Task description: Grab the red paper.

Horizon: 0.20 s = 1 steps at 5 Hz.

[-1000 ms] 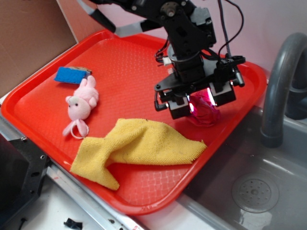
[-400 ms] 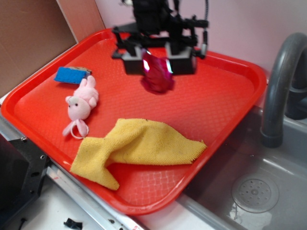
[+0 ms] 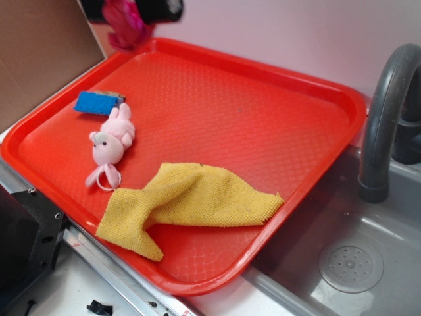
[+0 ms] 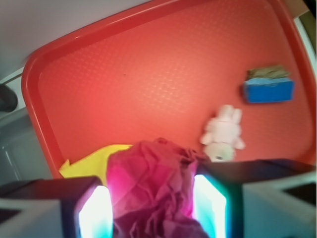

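**Operator:** Report end effector status.

**Technician:** The end effector (image 4: 153,208) is clamped on the red paper (image 4: 151,186). In the wrist view, the crumpled crimson ball sits between the two fingers (image 4: 96,213), with a lit inner pad pressed against each side of it. In the exterior view, the end effector (image 3: 135,10) appears only partly, at the top left corner of the frame, with the red paper (image 3: 125,23) hanging below it.

**Operator:** Position of the red paper relative to the tray?

**Technician:** It is lifted clear of the red tray (image 3: 289,141), above the tray's far left corner, and it touches nothing but the fingers.

**Operator:** List the items on the tray.

**Technician:** Three items. A pink plush toy (image 3: 110,143) lies near the left side. A blue block (image 3: 97,103) lies just behind it, close to the left rim. A yellow cloth (image 3: 187,204) lies rumpled across the front area, with one corner extending toward the front left rim. The wrist view shows the same toy (image 4: 223,134), block (image 4: 268,90) and a corner of the cloth (image 4: 86,166) below the held paper.

**Operator:** Surroundings?

**Technician:** A grey sink (image 3: 348,263) with a round drain sits to the right of the tray, and a dark grey faucet (image 3: 385,112) curves up beside it.
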Motion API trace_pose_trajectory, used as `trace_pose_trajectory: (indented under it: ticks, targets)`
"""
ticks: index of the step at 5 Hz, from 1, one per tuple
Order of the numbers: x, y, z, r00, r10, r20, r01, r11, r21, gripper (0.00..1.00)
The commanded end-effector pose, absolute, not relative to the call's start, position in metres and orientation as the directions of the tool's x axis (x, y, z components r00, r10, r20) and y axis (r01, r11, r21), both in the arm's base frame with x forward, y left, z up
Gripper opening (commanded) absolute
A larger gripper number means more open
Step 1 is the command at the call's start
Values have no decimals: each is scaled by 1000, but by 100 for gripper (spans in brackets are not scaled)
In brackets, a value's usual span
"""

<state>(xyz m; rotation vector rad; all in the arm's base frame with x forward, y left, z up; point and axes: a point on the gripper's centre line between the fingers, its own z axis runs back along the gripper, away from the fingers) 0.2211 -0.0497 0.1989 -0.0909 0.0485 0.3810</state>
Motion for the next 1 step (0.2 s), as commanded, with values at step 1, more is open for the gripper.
trace_pose_trajectory:
  ticks: [1]
  targets:
    - [224,-19,228,925,376,52,-360,912,-198,0]
